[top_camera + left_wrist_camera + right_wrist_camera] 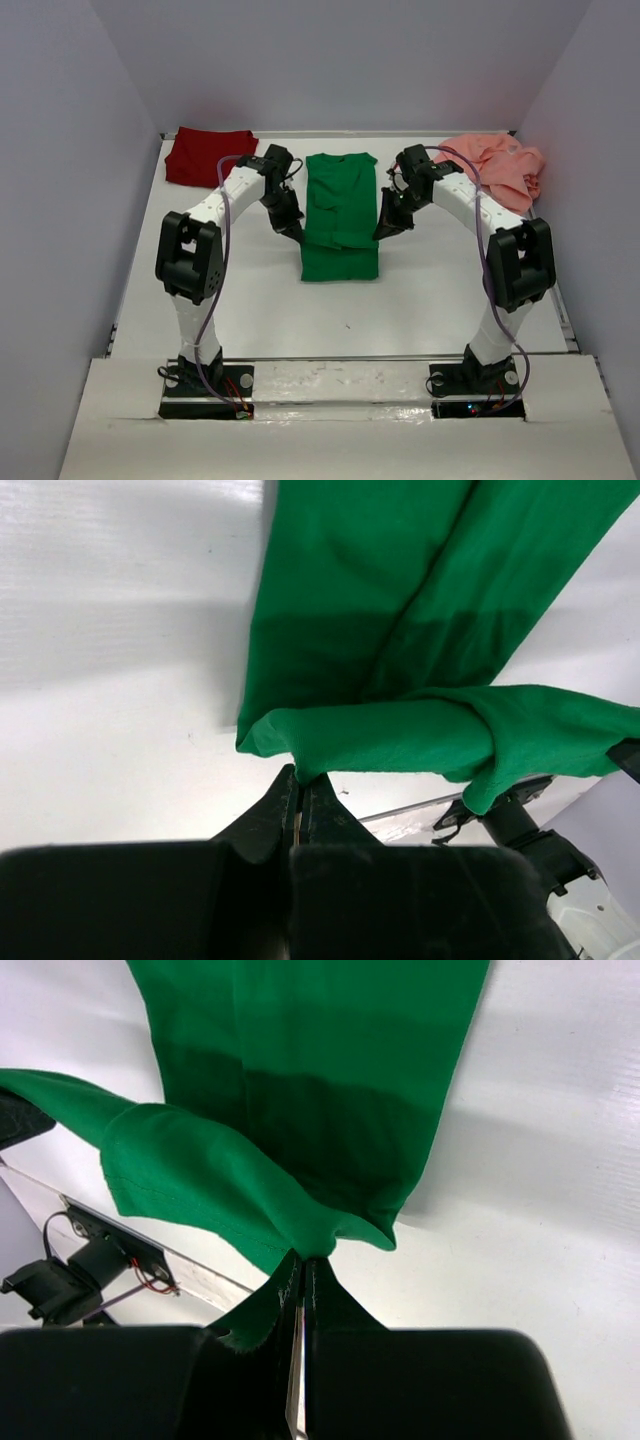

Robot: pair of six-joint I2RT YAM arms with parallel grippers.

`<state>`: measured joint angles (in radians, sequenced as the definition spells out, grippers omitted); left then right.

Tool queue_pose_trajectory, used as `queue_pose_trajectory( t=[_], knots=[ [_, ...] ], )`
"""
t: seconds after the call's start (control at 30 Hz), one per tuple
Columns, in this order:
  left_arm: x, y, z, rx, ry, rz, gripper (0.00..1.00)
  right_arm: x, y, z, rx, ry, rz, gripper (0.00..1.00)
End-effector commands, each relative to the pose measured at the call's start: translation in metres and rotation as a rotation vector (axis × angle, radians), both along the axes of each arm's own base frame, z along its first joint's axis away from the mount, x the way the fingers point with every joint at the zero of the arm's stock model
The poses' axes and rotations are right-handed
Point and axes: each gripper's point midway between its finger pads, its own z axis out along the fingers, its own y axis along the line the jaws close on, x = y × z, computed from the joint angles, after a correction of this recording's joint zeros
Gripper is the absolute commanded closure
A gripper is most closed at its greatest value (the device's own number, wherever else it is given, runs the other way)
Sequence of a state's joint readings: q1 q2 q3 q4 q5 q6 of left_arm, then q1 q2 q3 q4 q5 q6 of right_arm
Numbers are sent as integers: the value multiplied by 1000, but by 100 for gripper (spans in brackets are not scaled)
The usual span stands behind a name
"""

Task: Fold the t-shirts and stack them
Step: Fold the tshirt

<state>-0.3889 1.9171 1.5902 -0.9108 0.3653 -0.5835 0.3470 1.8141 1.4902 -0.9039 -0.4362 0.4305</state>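
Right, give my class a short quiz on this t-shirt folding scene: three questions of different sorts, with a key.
1. True or false: the left gripper and right gripper are both shut on the green t-shirt.
2. The far-left t-shirt on the table is: A blue, B dark red, C white.
3. Fill in: the pink t-shirt lies at the far ___ corner.
Key: 1 true; 2 B; 3 right.

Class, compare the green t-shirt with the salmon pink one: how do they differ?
The green t-shirt lies smoothed into a long strip mid-table; the pink t-shirt sits crumpled in the far right corner. The left pincer and right pincer each grip the green t-shirt's edge; neither holds the pink t-shirt. Both are plain cloth on the table.
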Motion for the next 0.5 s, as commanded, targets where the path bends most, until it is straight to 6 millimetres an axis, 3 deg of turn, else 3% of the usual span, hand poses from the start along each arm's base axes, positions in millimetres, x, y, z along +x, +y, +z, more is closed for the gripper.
queue_pose_trajectory(
  t=[0.0, 0.47],
  knots=[
    [14, 1, 15, -3, -41, -10, 100, 12, -4, 11, 5, -34, 14, 100],
    [34, -7, 12, -4, -45, -11, 100, 36, -7, 6, 10, -44, 12, 100]
  ],
)
